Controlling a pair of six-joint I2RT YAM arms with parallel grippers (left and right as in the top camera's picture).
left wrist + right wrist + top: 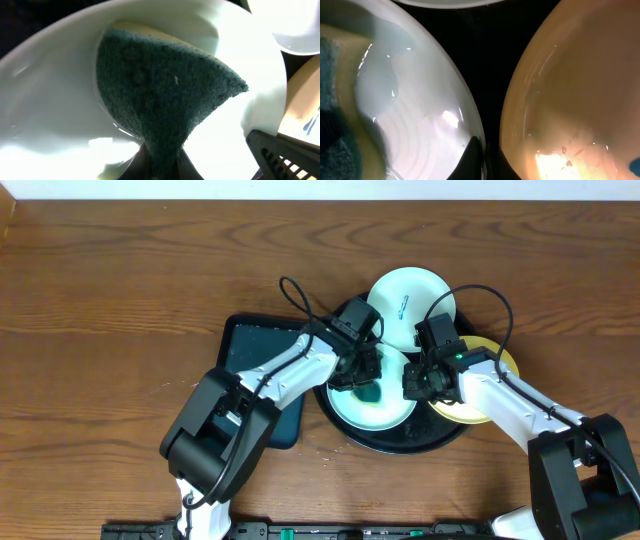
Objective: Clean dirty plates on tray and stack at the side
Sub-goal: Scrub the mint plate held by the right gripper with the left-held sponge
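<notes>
The black round tray (440, 442) holds a mint-white plate (392, 416) at its left and a pale yellow plate (478, 412) at its right. A second mint-white plate (410, 292) with a small teal smear lies at the tray's far edge. My left gripper (366, 376) is shut on a dark green sponge (165, 95), pressed on the mint plate (50, 100). My right gripper (416, 384) is shut on that plate's right rim (465, 125). The yellow plate (580, 100) lies just right of it and shows a teal speck.
A dark teal rectangular tray (255, 345) lies left of the round tray, under my left arm. Brown wood tabletop (120, 300) spreads to the left, right and back. The right gripper's finger (282, 152) shows in the left wrist view.
</notes>
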